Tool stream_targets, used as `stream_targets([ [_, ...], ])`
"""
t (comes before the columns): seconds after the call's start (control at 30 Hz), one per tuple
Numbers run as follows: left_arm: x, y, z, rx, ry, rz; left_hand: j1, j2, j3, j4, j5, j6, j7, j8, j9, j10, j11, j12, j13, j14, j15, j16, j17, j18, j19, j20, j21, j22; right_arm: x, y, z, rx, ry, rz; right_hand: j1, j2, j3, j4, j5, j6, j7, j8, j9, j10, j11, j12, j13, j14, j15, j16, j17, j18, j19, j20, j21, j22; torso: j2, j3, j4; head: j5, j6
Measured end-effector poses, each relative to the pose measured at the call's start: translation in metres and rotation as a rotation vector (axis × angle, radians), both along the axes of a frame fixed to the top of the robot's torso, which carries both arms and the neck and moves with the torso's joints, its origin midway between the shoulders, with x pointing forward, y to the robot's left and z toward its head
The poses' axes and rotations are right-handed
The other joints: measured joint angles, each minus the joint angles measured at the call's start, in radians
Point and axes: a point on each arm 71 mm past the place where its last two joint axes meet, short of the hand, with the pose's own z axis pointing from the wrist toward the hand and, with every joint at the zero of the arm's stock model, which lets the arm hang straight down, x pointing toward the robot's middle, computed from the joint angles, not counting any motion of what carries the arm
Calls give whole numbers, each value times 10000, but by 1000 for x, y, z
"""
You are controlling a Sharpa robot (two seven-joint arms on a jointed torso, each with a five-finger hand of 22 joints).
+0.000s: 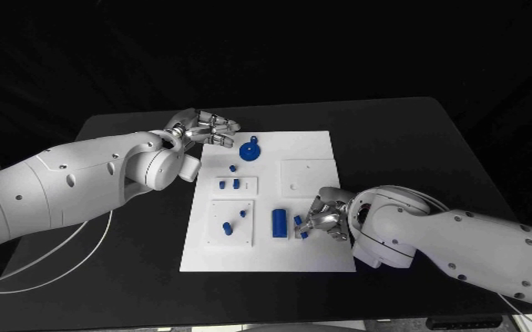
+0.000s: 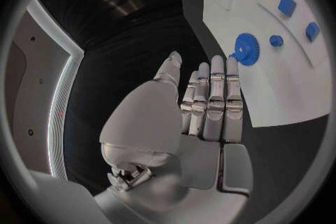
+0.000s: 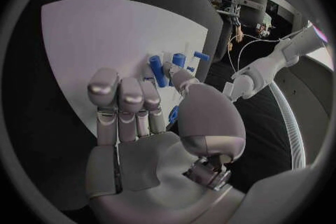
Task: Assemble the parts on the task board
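My right hand (image 1: pixel 325 218) rests over the near right part of the task board (image 1: pixel 310 147), fingers (image 3: pixel 120 102) curled in. A small blue part (image 3: pixel 174 113) shows between my thumb and the fingers there, and I appear to be pinching it, though the wrist view hides most of it. Just beside that hand lies a long blue bar (image 1: pixel 280 223) on the board. My left hand (image 1: pixel 206 128) hovers at the far left corner of the board, its fingers (image 2: pixel 215 95) straight, side by side, and holding nothing. Just beyond their tips lies a blue gear (image 2: pixel 246 48) with a small blue knob (image 2: pixel 276 41) beside it. More small blue parts (image 1: pixel 230 184) sit in raised white squares along the left side of the board. The board lies flat in the middle of the black counter (image 1: pixel 410 136).
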Motion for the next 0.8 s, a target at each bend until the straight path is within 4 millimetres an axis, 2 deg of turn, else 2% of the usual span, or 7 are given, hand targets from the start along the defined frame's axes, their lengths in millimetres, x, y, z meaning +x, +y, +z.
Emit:
stream_targets([
  [0.07,0,0,0,2,3,-2,0,0,0,0,0,0,0,0,0,0,0,0,0,0,0,0,0,1,0,0,0,0,0,0,0,-5,-1,-4,100,-101,-66,242,-323,3,-3,0,0,1,-1,0,-13,1,0,0,0,0,0,0,0,0,0,0,0,7,-4],
  [0.23,0,0,0,7,7,-7,0,0,0,0,0,0,0,0,0,0,0,0,0,0,0,0,-1,1,0,0,0,0,0,0,0,-15,-4,-13,192,-309,-161,807,-675,32,-32,3,0,17,-17,0,-35,1,-1,0,-9,-1,0,0,-35,-1,0,-1,0,14,-11],
  [0.4,0,0,0,11,11,-11,0,0,0,0,0,0,0,0,0,0,0,0,0,0,0,0,-2,0,0,0,0,1,0,-1,-1,-14,-9,-17,295,-457,-262,1397,-1363,47,-47,13,0,17,-17,0,-56,1,-1,0,-9,-1,0,0,-35,0,0,1,0,22,-1],
  [0.6,0,0,0,15,14,-11,0,0,0,0,0,0,0,0,0,0,0,0,0,0,0,0,-2,0,0,0,0,1,0,-1,-1,-10,-17,-13,389,-668,-383,1824,-1752,58,-58,29,0,17,-17,0,-68,1,0,0,-9,-2,0,0,-61,-1,0,2,0,23,0],
  [0.7,0,0,0,18,15,-10,0,0,0,0,0,0,0,0,0,0,0,0,0,0,0,0,-2,0,0,0,0,1,0,-1,-1,-3,-21,-10,518,-796,-508,2151,-1989,53,-53,30,0,17,-17,0,-73,1,0,0,-9,-2,0,0,-61,-1,0,2,0,23,-3],
  [0.8,0,0,0,20,16,-11,0,0,0,0,0,0,0,0,0,0,0,0,0,0,0,0,-2,1,0,0,0,1,0,-1,-1,8,-28,-7,519,-798,-684,2328,-2249,53,-53,30,0,17,-16,0,-76,1,1,0,-9,-3,0,0,-61,-1,0,3,0,23,-6],
])
